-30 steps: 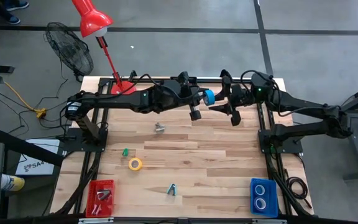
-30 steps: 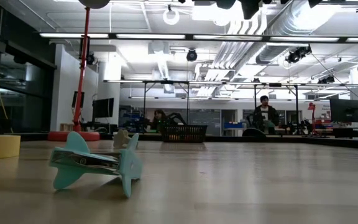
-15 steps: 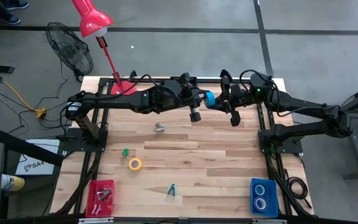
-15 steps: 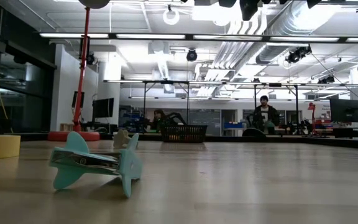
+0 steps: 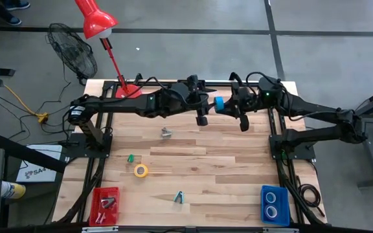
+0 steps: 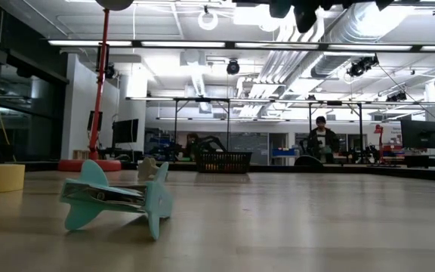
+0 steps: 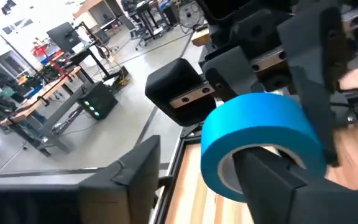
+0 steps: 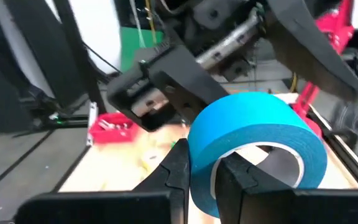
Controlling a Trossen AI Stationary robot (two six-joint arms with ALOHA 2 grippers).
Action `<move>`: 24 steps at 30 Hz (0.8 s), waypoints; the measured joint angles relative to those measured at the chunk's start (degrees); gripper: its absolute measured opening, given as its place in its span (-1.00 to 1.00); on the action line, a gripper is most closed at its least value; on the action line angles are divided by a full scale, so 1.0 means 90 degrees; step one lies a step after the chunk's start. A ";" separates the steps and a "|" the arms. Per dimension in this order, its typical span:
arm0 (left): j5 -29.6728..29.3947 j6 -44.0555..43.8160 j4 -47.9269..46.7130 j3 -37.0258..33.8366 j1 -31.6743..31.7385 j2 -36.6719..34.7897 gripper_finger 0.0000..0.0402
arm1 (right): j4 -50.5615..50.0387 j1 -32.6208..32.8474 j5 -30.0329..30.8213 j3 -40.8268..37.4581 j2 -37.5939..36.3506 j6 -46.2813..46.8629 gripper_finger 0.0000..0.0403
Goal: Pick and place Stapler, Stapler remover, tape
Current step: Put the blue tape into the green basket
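A blue tape roll (image 5: 219, 103) hangs in the air over the far middle of the table, between my two grippers. My right gripper (image 5: 229, 106) reaches it from the right and is shut on it (image 8: 207, 183). My left gripper (image 5: 208, 105) comes from the left and stands open (image 7: 207, 177), one finger inside the ring and the other well off its outer wall. A yellow tape roll (image 5: 140, 171) lies flat on the table. A teal stapler remover (image 5: 179, 198) (image 6: 115, 198) rests on its wings near the front edge. Which small thing is the stapler, I cannot tell. My right gripper pinches the blue roll's wall (image 8: 199, 163), one finger (image 8: 244, 183) inside the ring and one (image 8: 169, 180) outside. The fingers come level from the table's right. The roll is lifted clear of the table. My left gripper has one finger (image 7: 278, 183) inside the ring; whether it touches, I cannot tell.
A small grey thing (image 5: 166, 133) and a small green one (image 5: 131, 158) lie left of centre. A red bin (image 5: 96, 213) stands at the front left and a blue bin (image 5: 264, 213) holding two rolls at the front right. A red lamp (image 5: 98, 21) rises from the far left.
My right gripper has stayed about where it was, at the blue tape, and has shut on its wall. My left gripper has opened, so its outer finger stands off the roll. The roll has stayed about where it was, clear of the table.
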 joint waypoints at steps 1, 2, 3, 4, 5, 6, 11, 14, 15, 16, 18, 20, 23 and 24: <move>0.0063 0.0083 -0.0096 -0.0008 0.0002 -0.0043 0.03 | -0.0097 -0.0001 0.0102 0.0002 -0.0004 -0.0001 -0.84; 0.0139 0.0175 -0.0208 -0.0010 0.0003 -0.0080 0.07 | -0.0195 -0.0004 0.0163 0.0002 -0.0008 -0.0006 -0.84; 0.0187 0.0261 -0.0270 -0.0010 0.0005 -0.0100 0.09 | -0.0257 -0.0012 0.0174 0.0006 -0.0010 -0.0007 -0.84; 0.0218 0.0269 -0.0378 -0.0010 0.0005 -0.0148 0.11 | -0.0339 -0.0046 0.0174 0.0011 -0.0017 0.0013 -0.84; 0.0268 0.0269 -0.0590 -0.0011 0.0002 -0.0229 0.12 | -0.0476 -0.0077 0.0179 0.0010 -0.0019 0.0092 -0.84; 0.0310 0.0269 -0.0702 -0.0010 -0.0002 -0.0283 0.13 | -0.0576 -0.0119 0.0182 0.0000 -0.0010 0.0188 -0.84; 0.0297 0.0268 -0.1299 0.0010 -0.0004 -0.0518 0.14 | -0.1039 -0.0395 0.0201 0.0000 -0.0038 0.0429 -0.84; 0.0216 0.0267 -0.1986 -0.0015 0.0002 -0.0728 0.14 | -0.1564 -0.0535 0.0191 0.0000 -0.0084 0.0628 -0.84; 0.0100 0.0266 -0.2026 0.0018 0.0002 -0.0779 0.14 | -0.1766 -0.0587 0.0203 0.0000 -0.0121 0.0715 -0.84; -0.0036 0.0266 -0.2273 0.0022 0.0002 -0.0884 0.14 | -0.1955 -0.0630 0.0194 0.0000 -0.0150 0.0841 -0.84; -0.0320 0.0269 -0.2805 0.0005 -0.0002 -0.1017 0.14 | -0.2268 -0.0648 0.0153 0.0001 -0.0224 0.1218 -0.84; -0.0473 0.0266 -0.3176 0.0010 -0.0002 -0.1118 0.14 | -0.2770 -0.0634 0.0131 0.0000 -0.0295 0.1632 -0.84; -0.0545 0.0266 -0.3563 0.0010 -0.0002 -0.1248 0.14 | -0.3557 -0.0442 0.0141 0.0000 -0.0473 0.2255 -0.84; -0.0557 0.0266 -0.3756 0.0010 -0.0002 -0.1317 0.14 | -0.3892 -0.0332 0.0154 0.0000 -0.0540 0.2473 -0.84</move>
